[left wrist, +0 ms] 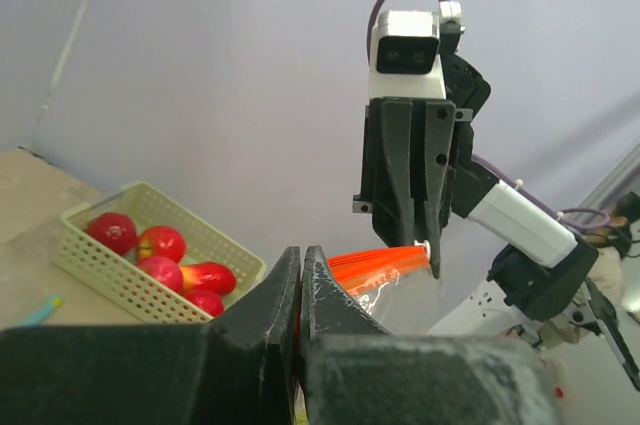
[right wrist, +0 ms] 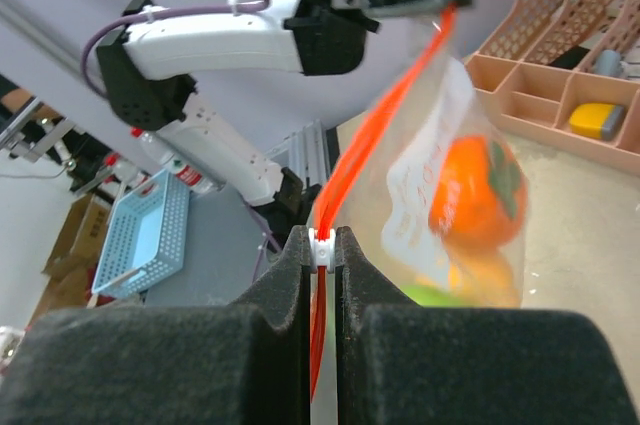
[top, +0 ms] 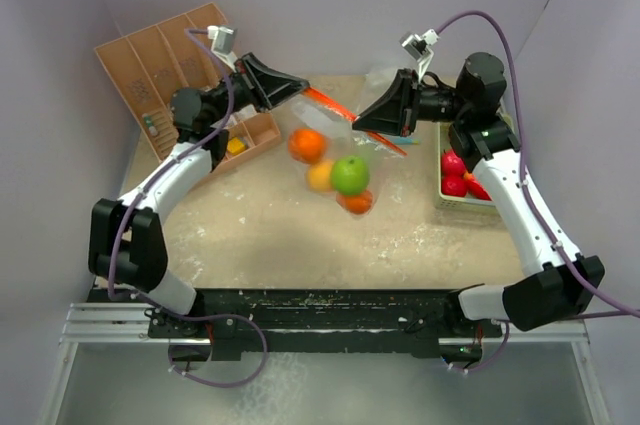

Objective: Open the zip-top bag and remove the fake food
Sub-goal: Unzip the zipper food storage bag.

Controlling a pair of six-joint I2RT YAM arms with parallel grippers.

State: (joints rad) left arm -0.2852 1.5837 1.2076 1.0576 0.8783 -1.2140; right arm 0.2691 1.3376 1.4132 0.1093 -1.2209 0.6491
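Clamping the zip-top bag (top: 330, 150) between my left gripper (top: 300, 88) and right gripper (top: 358, 125); left's bite seems shallow, risking dropped fake food (top: 349, 175).

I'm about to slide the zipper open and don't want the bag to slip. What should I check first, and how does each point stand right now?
1. Left gripper shut on the zip strip: ok.
2. Right gripper shut on the white slider: ok.
3. Zip strip stretched straight between the grippers: ok.
4. Orange fruit and green fruit inside the bag: ok.
5. Zip already parted anywhere: cannot tell.
6. Tray of red fruit apart from the bag: ok.
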